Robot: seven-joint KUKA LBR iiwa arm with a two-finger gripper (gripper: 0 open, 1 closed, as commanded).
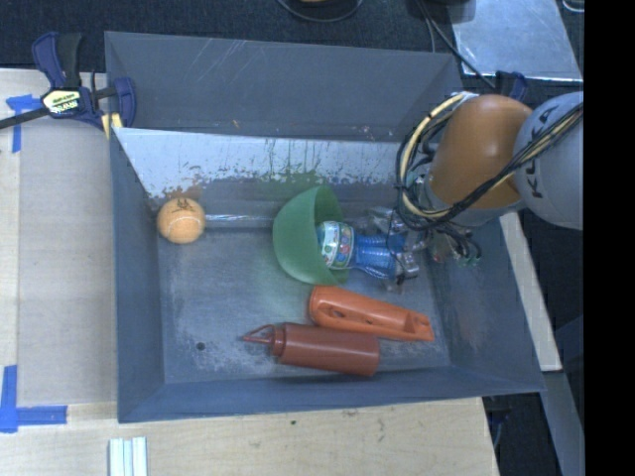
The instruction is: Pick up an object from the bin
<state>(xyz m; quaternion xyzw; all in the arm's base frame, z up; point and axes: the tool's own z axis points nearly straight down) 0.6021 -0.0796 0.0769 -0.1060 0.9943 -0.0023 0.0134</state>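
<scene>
Grey bin (139, 296) holds a green bowl (298, 241) on its side; a brown-red squeeze bottle (322, 348) and an orange handle (372, 315) lie near the front. Claw (402, 256), grip unreadable, sits just beside a small blue container (372, 256) at the bowl's mouth. Orange ball (181, 219) far left.

The bin (139, 296) was grey. The bowl (296, 234) was green. The small bottle (359, 252) in the bowl's mouth was blue. Left of the bowl, the ball (181, 219) was pale orange. Below the bowl, the handle (369, 315) was orange and the squeeze bottle (322, 348) red-brown.

Green plastic bowl (298, 241): one
Round orange ball (181, 219): one
Orange plastic tool (369, 314): one
Brown-red squeeze bottle (322, 348): one
Small blue bottle (373, 255): one
</scene>
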